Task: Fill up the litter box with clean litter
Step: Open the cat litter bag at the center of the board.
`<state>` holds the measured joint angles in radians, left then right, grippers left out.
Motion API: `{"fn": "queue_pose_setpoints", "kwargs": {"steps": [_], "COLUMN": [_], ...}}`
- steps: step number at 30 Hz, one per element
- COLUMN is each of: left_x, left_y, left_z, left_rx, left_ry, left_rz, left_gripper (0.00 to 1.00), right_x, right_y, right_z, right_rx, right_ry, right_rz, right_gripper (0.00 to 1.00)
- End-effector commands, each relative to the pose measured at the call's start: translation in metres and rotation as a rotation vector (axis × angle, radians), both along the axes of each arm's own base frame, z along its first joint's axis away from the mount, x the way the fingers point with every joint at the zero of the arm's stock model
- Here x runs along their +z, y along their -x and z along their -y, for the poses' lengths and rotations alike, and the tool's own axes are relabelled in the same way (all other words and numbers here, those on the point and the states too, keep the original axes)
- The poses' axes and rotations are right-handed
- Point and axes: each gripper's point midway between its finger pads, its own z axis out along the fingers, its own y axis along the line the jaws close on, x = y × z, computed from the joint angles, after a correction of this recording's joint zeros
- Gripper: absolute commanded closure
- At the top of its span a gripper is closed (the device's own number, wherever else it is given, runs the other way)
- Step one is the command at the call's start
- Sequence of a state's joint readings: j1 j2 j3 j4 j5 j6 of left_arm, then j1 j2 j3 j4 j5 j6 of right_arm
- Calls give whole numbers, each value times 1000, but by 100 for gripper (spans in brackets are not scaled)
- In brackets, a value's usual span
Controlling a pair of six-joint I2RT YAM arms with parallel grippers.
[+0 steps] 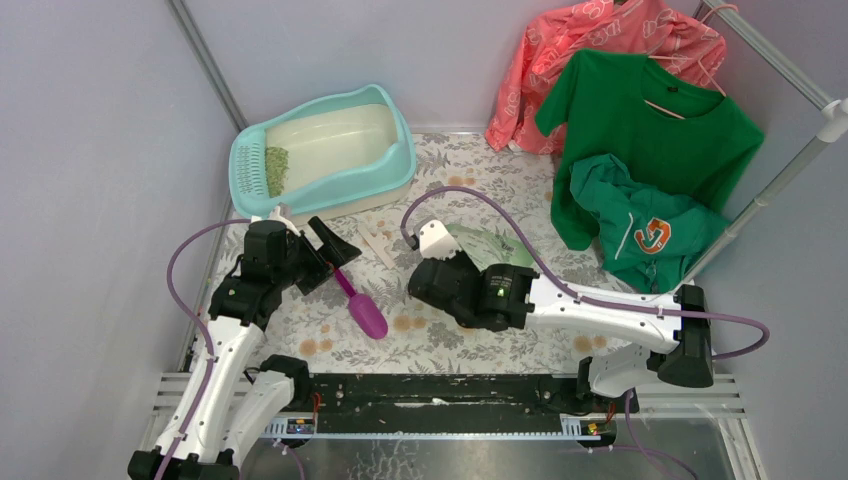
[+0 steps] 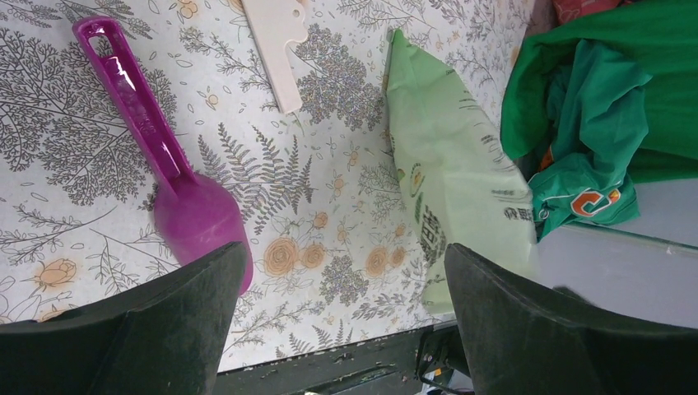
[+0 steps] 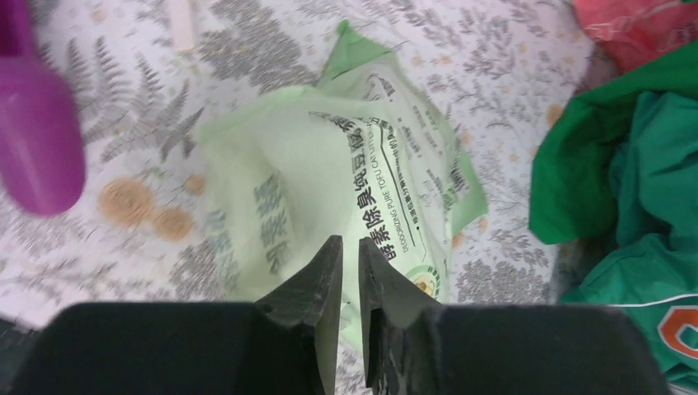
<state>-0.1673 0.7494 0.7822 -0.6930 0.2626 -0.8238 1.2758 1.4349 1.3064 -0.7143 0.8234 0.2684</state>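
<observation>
Bottom of the overhead frame: both arms reach out from their bases over the floral worktop (image 1: pixel 430 345). The left fingers (image 2: pixel 218 284) are spread wide with nothing between them, hanging above the worktop. In the left wrist view the purple scoop (image 2: pixel 193 214) lies just beyond the left-hand finger, bowl toward the camera, handle running to the upper left.

Centre of the overhead frame, the right hand is well above the worktop. In its wrist view, the right fingers (image 3: pixel 323 276) are drawn almost together, only a thin slit between them, right over the near end of the light green printed bag (image 3: pixel 329 164). They pinch the plastic. The bag hangs above the worktop, right of the scoop and apart from it. A pale flat strip (image 2: pixel 276 49) lies a little further out between the two.

Further back, upper left of the overhead frame, is the litter box (image 1: pixel 405 160): turquoise rim, cream basin, slotted grate (image 1: pixel 250 170) at its left end. The clean litter (image 1: pixel 276 172) is a small green patch in the basin just beside the grate.

Far right, a green T-shirt (image 1: pixel 650 130) hangs on a hanger, with a coral garment (image 1: pixel 580 60) behind it and a teal hoodie (image 1: pixel 640 225) with an orange emblem below.
</observation>
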Motion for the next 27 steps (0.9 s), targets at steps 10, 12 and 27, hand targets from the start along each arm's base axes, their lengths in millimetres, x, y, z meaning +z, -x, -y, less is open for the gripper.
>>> {"fn": "queue_pose_setpoints", "kwargs": {"steps": [10,12,27], "left_x": [8,9,4], "left_y": [0,0,-2], "left_z": [0,1,3], "left_rx": [-12,-15,-33], "left_ry": [3,4,4], "left_rz": [26,27,24], "left_gripper": [1,1,1], "right_x": [-18,-25,-54], "right_y": [78,76,15], "right_z": [-43,-47,-30], "right_rx": [116,102,-93], "right_ry": [-8,12,221], "right_rz": [-46,-26,189], "right_gripper": [100,98,93]}}
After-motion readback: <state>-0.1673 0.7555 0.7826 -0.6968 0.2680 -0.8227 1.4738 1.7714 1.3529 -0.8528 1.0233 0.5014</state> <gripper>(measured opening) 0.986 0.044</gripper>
